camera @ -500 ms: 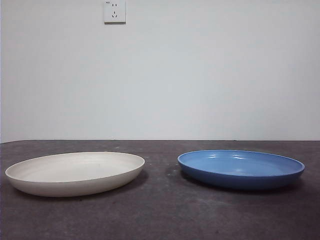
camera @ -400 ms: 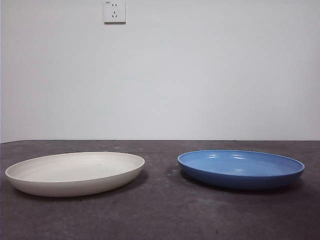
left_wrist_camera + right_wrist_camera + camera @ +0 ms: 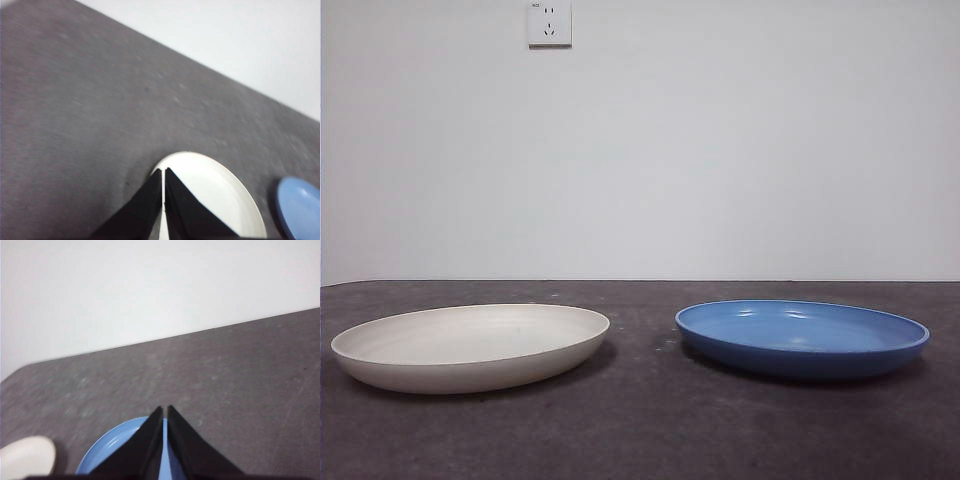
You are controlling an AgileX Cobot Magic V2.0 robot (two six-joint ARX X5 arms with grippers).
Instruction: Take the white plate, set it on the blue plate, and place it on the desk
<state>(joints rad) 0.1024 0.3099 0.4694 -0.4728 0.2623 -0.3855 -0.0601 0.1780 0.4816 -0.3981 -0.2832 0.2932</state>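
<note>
The white plate [image 3: 470, 345] rests flat on the desk [image 3: 640, 430] at the left of the front view. Level with it on the right sits the blue plate [image 3: 802, 337], a gap of bare desk between them. Neither arm shows in the front view. High above the white plate [image 3: 215, 195] hangs my left gripper [image 3: 164, 172], jaws shut with nothing between them; a sliver of the blue plate [image 3: 300, 207] shows beside it. My right gripper [image 3: 162, 411] hovers shut and empty over the blue plate [image 3: 112, 452], with the white plate [image 3: 27, 455] at the frame's corner.
A white wall rises behind the desk, carrying a wall socket [image 3: 549, 22] up high. The desk's back edge meets the wall well beyond both plates.
</note>
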